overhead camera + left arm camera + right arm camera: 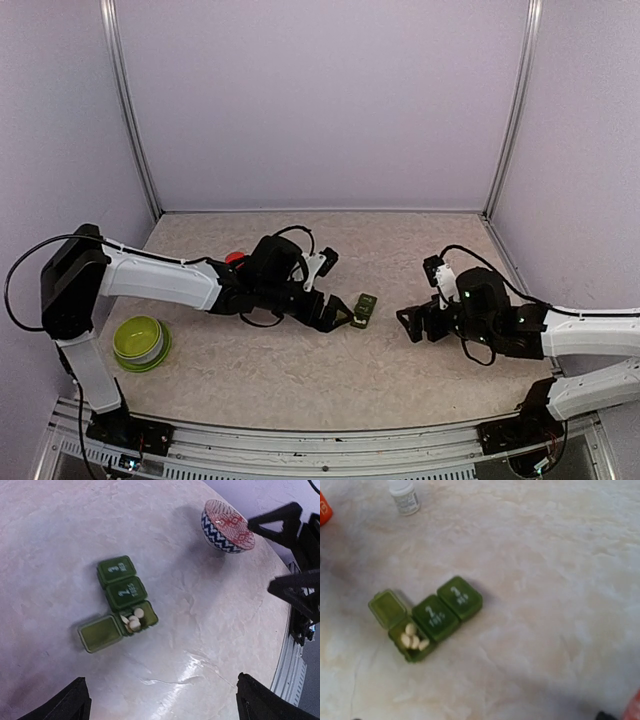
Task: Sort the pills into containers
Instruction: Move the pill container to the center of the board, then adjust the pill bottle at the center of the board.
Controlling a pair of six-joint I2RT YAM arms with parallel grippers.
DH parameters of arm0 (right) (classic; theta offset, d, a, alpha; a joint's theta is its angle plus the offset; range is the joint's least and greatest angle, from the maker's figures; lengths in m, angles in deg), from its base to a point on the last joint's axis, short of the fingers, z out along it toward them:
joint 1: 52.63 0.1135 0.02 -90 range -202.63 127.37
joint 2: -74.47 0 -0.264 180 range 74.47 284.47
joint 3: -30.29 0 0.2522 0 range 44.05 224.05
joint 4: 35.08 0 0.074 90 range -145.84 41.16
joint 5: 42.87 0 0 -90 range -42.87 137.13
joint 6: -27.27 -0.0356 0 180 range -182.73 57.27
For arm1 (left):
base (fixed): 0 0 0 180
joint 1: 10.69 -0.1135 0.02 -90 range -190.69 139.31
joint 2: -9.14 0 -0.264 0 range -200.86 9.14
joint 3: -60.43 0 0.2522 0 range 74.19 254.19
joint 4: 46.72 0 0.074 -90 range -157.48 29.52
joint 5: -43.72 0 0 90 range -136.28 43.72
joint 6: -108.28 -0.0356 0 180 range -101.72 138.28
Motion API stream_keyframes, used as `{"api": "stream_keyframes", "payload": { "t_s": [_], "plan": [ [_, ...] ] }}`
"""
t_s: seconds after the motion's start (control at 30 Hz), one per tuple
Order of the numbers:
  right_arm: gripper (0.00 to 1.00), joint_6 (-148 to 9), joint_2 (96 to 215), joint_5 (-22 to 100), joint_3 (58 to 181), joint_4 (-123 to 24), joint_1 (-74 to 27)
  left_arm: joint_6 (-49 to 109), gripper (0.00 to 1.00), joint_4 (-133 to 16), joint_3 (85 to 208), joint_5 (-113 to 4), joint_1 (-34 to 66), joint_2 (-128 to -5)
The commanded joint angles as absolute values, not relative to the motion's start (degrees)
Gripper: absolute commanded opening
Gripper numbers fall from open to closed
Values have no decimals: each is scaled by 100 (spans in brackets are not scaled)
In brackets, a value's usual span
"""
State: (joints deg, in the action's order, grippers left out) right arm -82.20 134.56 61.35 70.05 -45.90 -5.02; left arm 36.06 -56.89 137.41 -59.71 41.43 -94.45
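A pale marbled table (300,370) fills the lower half of the top view, with lilac walls behind it. The left arm (160,280) reaches from the lower left toward the middle of the frame, and the right arm (590,335) comes in from the lower right edge.

The left gripper (340,315) sits just left of the frame's centre. Its jaws stand wide: in the left wrist view its dark fingers (75,702) show only in the two bottom corners. The right gripper (412,322) points left from right of centre, and its jaws are also spread wide.

A lime-green bowl (140,342) rests at the lower left of the top view, beside the left arm's base. A patterned bowl (227,526) in red, white and blue sits at the upper right of the left wrist view. A red bottle (235,258) peeks out behind the left arm. A small white bottle (405,497) stands at the top left of the right wrist view.

The containers (365,310), a dark green strip of three, lie on the table between the two grippers, close to the left one and touching neither. Two compartments are closed, marked 2 and 3. The end one is open, its lid (100,634) folded out flat. A few pale pills (412,637) lie inside it.
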Motion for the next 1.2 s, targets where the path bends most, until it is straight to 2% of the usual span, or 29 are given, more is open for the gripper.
{"api": "stream_keyframes", "payload": {
  "t_s": [0.0, 0.33, 0.53, 0.83, 1.17],
  "plan": [
    [100, -8018, 14131, 5035, 7575, -4283, -965, 4400, 99, -5110, 13093, -5946, 4423, -9245],
    [100, -7846, 16234, 3454, 8998, -4228, -1532, 4677, 99, -4726, 13165, -6185, 4475, -9895],
    [100, -7852, 17082, 3032, 9496, -4193, -1717, 4730, 99, -4576, 13346, -6327, 4479, -10299],
    [100, -7595, 17869, 2619, 10092, -4419, -1849, 4724, 99, -4457, 13491, -6440, 4368, -10509],
    [91, -7655, 18083, 1917, 9943, -4296, -1893, 4884, 99, -3817, 13354, -6859, 4021, -10629]
  ]
}}
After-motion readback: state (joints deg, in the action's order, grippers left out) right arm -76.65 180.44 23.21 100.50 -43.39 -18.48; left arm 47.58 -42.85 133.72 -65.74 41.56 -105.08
